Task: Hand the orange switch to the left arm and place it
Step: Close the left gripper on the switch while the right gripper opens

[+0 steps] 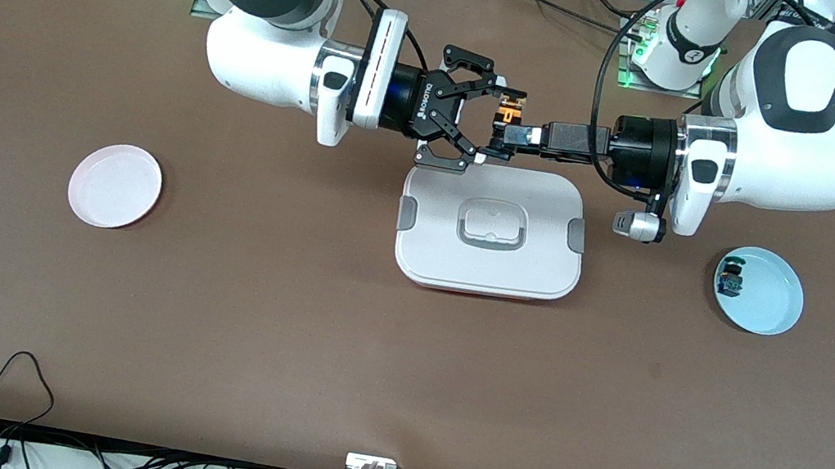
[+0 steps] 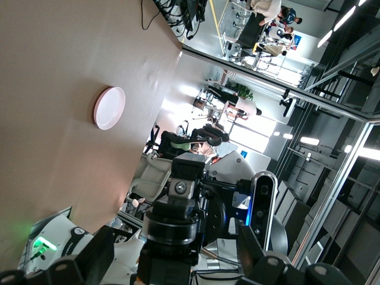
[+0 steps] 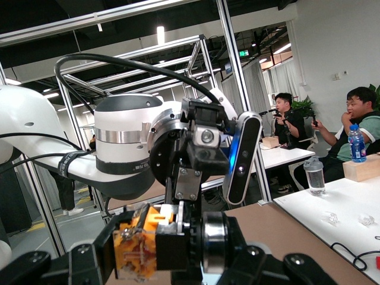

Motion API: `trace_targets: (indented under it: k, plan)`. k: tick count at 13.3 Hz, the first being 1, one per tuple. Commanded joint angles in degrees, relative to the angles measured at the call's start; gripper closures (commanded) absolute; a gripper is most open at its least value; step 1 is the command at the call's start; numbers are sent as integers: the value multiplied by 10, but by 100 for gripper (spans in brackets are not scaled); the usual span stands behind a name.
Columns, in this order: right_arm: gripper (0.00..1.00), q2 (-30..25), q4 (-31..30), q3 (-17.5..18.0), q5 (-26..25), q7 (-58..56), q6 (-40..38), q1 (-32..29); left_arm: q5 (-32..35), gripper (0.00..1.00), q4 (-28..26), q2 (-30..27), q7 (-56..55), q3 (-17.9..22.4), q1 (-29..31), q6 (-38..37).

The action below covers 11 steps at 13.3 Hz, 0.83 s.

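The orange switch hangs in the air over the edge of the white box that lies farthest from the front camera. My right gripper is shut on it. The right wrist view shows the orange switch clamped end to end between the right gripper's jaws. My left gripper faces the right gripper at the same height. In the left wrist view the black cylindrical end of the orange switch stands between the left gripper's jaws, which are open with a gap on both sides.
A pink plate lies toward the right arm's end of the table and also shows in the left wrist view. A blue plate toward the left arm's end holds a small blue-and-green part.
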Motion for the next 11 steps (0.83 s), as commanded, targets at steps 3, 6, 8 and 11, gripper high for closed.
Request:
trace_targets:
  k: [3,6,8,11]
  plan:
    - [97,0,1,-2,17,-19,5,5,-10,6,-33,-43,92,0,12,-29]
    - [97,0,-2,-2,17,-20,5,6,-10,7,-47,-54,108,-1,12,-31]
    - [97,-1,-2,-2,17,-20,5,6,-10,17,-52,-54,108,-1,11,-32]
    - [96,-1,-3,-2,17,-20,5,6,-10,50,-55,-54,101,-2,10,-33]
